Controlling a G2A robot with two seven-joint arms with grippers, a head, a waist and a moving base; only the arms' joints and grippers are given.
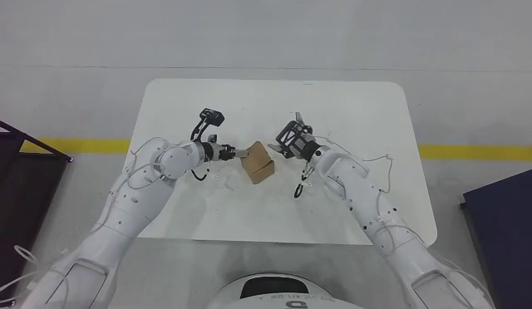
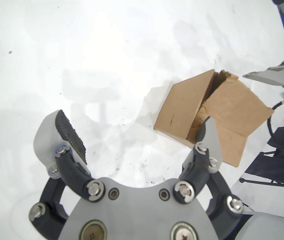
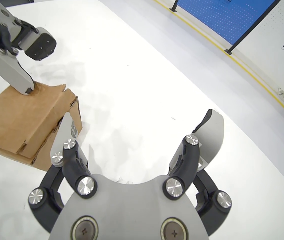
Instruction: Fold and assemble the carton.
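Note:
A small brown carton [image 1: 258, 162] sits near the middle of the white table [image 1: 349, 118], its top flaps folded over with a gap between them. In the left wrist view the carton [image 2: 182, 108] lies beside one of my left gripper's [image 2: 137, 126] fingers [image 2: 208, 136], which touches a flap; the jaws are open. From the right wrist view, the left gripper [image 3: 36, 68] presses one fingertip [image 3: 28, 89] onto the carton's [image 3: 19, 116] top. My right gripper [image 3: 139, 121] is open too, with one finger [image 3: 66, 126] close to the carton's near corner. In the top view the left gripper [image 1: 235, 153] and right gripper [image 1: 281, 141] flank the carton.
A loose flap [image 2: 234, 146] of the carton is partly raised. Blue and white panels [image 3: 221, 8] stand on the floor beyond the table edge. A dark frame [image 1: 25, 155] stands off the table's left side.

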